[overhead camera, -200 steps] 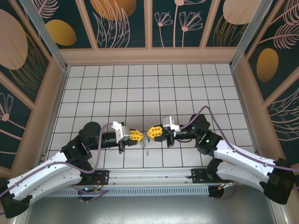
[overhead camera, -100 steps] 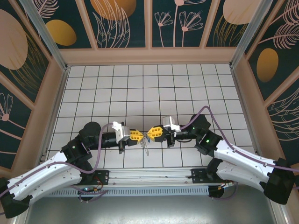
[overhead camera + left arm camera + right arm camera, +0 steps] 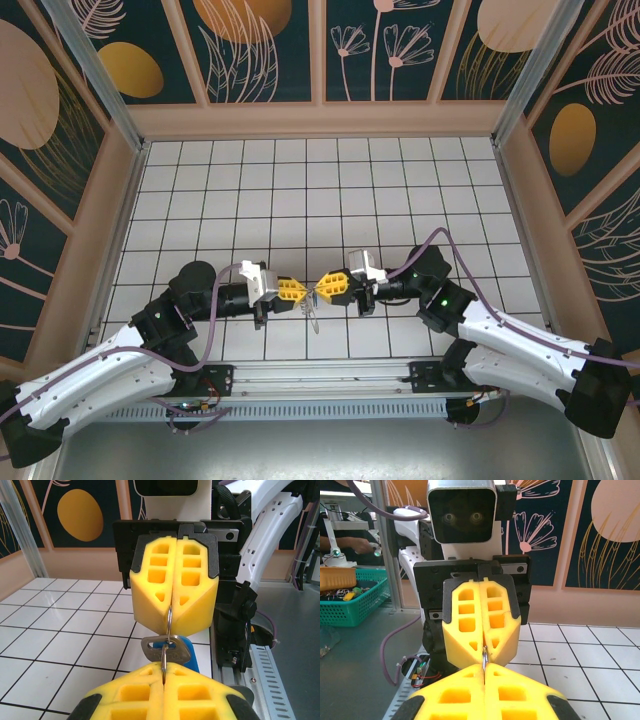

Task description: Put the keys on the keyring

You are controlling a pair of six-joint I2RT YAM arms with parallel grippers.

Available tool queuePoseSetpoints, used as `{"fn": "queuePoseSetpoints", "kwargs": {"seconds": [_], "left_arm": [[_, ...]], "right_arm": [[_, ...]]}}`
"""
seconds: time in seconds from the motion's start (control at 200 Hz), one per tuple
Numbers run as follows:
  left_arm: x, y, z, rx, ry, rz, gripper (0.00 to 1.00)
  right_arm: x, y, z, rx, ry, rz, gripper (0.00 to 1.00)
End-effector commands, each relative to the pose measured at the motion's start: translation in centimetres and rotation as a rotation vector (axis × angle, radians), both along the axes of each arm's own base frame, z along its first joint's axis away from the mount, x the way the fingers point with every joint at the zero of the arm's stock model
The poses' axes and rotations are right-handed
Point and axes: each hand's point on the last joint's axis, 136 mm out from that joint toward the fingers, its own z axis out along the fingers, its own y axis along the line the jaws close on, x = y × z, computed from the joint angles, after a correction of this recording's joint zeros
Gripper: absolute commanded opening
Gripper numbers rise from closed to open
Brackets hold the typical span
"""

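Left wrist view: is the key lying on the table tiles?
No, the key hangs clear of the tiles at the thin ring pinched between the left claw and right claw.

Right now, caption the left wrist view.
Left gripper and right gripper pinch the keyring from opposite ends, the key hanging between them.

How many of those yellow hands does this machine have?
2. The left hand sits left of the table's near middle, the right hand just right of it, tips nearly touching, both shut on the keyring between them. None seems hidden.
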Motion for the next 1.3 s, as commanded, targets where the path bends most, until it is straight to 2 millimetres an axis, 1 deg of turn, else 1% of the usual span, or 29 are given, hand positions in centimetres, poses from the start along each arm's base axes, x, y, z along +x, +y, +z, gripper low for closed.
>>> {"fn": "queuePoseSetpoints", "kwargs": {"seconds": [0.0, 0.47, 0.766, 0.931, 1.296], "left_arm": [[-0.42, 0.15, 2.28, -0.052, -0.053, -0.019, 0.00], [-0.41, 0.17, 2.36, -0.052, -0.056, -0.018, 0.00], [-0.35, 0.17, 2.35, -0.051, -0.057, -0.016, 0.00], [-0.35, 0.18, 2.35, -0.051, -0.056, -0.015, 0.00], [-0.40, 0.16, 2.28, -0.051, -0.055, -0.018, 0.00]], "right_arm": [[-0.14, 0.00, 0.62, 0.034, -0.018, 0.004, 0.00], [-0.07, 0.44, 0.25, 0.012, -0.002, 0.027, 0.00], [-0.58, 0.24, 0.33, 0.016, -0.007, 0.049, 0.00], [-0.52, 0.35, -0.12, -0.005, 0.001, 0.052, 0.00], [-0.33, 0.10, 0.35, 0.023, -0.017, 0.026, 0.00]]}}
